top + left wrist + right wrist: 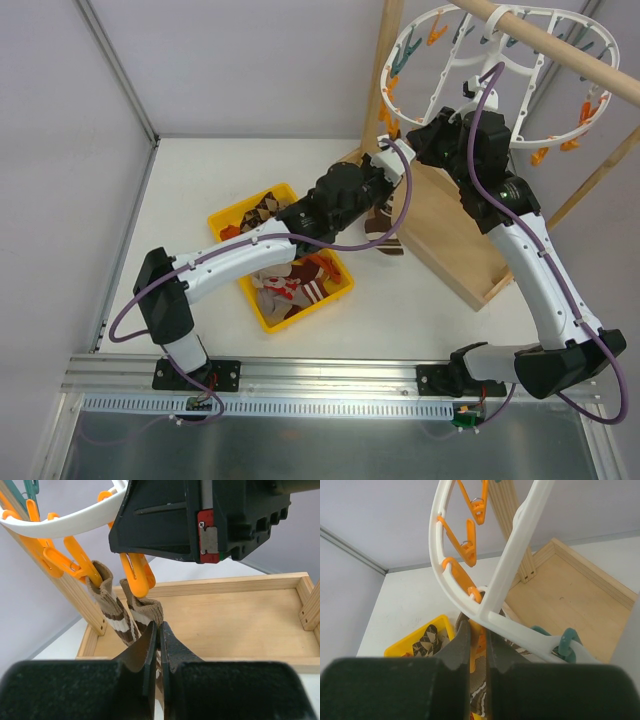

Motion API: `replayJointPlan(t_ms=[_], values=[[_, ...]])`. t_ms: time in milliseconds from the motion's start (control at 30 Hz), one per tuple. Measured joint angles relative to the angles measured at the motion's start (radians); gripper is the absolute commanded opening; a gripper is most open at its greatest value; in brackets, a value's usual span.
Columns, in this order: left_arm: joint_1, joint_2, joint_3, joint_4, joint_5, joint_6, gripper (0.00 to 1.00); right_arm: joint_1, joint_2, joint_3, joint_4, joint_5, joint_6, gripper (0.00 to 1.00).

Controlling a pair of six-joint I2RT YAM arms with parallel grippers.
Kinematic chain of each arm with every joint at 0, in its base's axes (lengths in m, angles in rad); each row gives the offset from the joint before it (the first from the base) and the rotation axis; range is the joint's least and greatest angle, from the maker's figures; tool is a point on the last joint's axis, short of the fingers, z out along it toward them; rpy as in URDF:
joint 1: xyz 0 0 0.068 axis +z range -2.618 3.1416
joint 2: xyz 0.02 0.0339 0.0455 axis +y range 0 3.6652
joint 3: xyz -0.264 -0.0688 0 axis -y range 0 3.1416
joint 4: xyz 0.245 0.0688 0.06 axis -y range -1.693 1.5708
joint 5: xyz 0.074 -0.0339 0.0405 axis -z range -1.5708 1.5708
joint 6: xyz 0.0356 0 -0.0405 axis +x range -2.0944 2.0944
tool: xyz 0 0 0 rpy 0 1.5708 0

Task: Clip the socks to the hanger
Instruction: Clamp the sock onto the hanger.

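A brown and cream striped sock [383,226] hangs below the left side of the white oval hanger [400,45]. My left gripper [160,626] is shut on this sock [146,609] just under an orange clothespin [137,576]. A second striped sock top [102,578] sits in the neighbouring orange clothespin [80,568]. My right gripper [477,630] is shut on an orange clothespin [481,641] under the hanger's rim [496,587]; in the top view it [396,142] is just above the left gripper [382,192]. More patterned socks [296,284] lie in the tray.
A yellow tray [224,222] sits on the white table left of centre, also in the right wrist view [404,643]. The wooden stand's base box [455,240] and its pole [565,48] carry the hanger. Teal and orange clothespins [590,108] dangle around the ring.
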Motion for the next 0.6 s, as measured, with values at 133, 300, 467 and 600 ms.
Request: replayJointPlan(t_ms=[133,300,467,600], values=[[-0.002,0.008,0.007,0.003,-0.002,0.004,0.0,0.0,0.0,0.0,0.0,0.0,0.0,0.01],[-0.014,0.02,0.019,0.007,-0.007,0.023,0.0,0.0,0.0,0.0,0.0,-0.001,0.0,0.01],[-0.02,0.021,0.026,0.025,-0.014,0.031,0.0,0.0,0.0,0.0,0.0,0.0,-0.001,0.01],[-0.019,0.021,0.03,0.048,-0.031,0.037,0.0,0.0,-0.002,0.0,0.0,0.0,-0.002,0.01]])
